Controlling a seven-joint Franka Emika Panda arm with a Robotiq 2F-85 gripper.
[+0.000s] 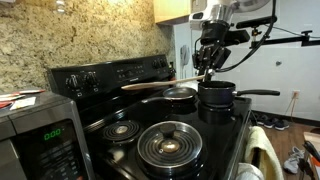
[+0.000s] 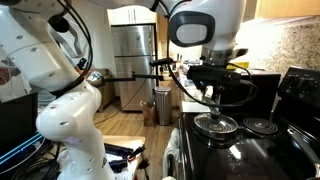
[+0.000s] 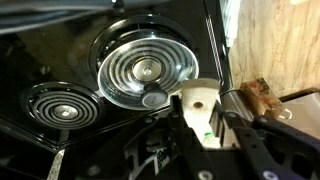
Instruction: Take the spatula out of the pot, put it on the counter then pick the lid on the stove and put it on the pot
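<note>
My gripper [image 1: 207,68] hangs over the dark pot [image 1: 217,96], whose long handle points away from the stove's back panel. In the wrist view the gripper [image 3: 199,118] is shut on the pale flat end of the spatula [image 3: 196,98], which has a small hole. The rest of the spatula is hidden by the fingers. A pale long shaft [image 1: 150,85] near the gripper may be part of it. The see-through lid [image 1: 168,143] with a dark knob lies on a coil burner of the black stove [image 1: 105,75]. It also shows in the wrist view [image 3: 145,68] and an exterior view [image 2: 215,125].
A frying pan [image 1: 180,95] sits beside the pot. A bare coil burner [image 3: 62,105] lies next to the lid. A steel microwave [image 1: 35,135] stands near the stove. Pale wood [image 3: 272,40] shows past the stove's edge. The robot's base [image 2: 70,120] stands in front of the stove.
</note>
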